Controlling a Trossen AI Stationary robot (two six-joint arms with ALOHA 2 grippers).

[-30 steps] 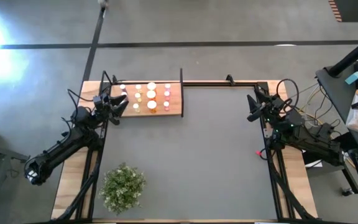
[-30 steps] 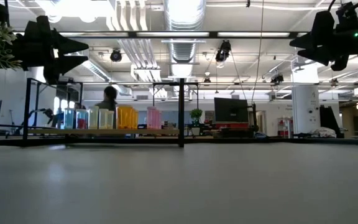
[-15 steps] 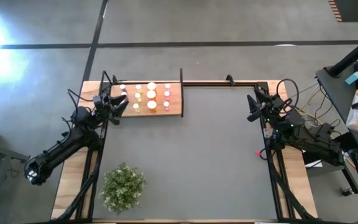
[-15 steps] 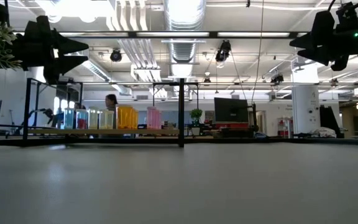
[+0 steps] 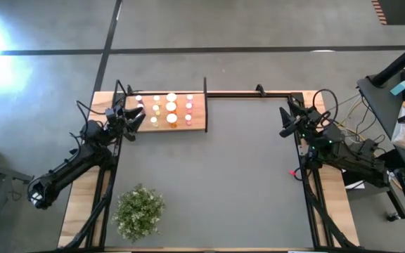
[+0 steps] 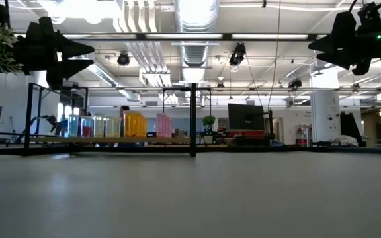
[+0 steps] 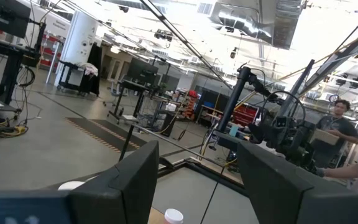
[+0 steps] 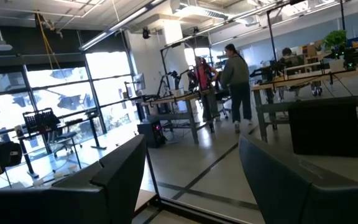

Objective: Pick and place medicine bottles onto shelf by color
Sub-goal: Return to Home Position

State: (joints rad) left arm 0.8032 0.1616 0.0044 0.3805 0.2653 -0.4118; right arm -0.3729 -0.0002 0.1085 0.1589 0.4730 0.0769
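Observation:
The light-wood shelf (image 5: 197,124) with black rods lies at the table's far left. Several white-capped medicine bottles (image 5: 171,107) stand on it in rows; in the low view they show orange (image 6: 135,124), pink (image 6: 164,125) and clear bodies. My left gripper (image 5: 135,121) is open and empty, raised at the shelf's left end; it also shows in the low view (image 6: 84,55). My right gripper (image 5: 285,122) is open and empty, raised at the table's far right edge; it also shows in the low view (image 6: 316,45).
A green bushy plant (image 5: 139,211) stands at the table's near left. A black rail (image 5: 259,93) runs along the far edge. The dark grey tabletop (image 5: 216,183) stretches between the arms. People show in the room beyond, in the wrist views.

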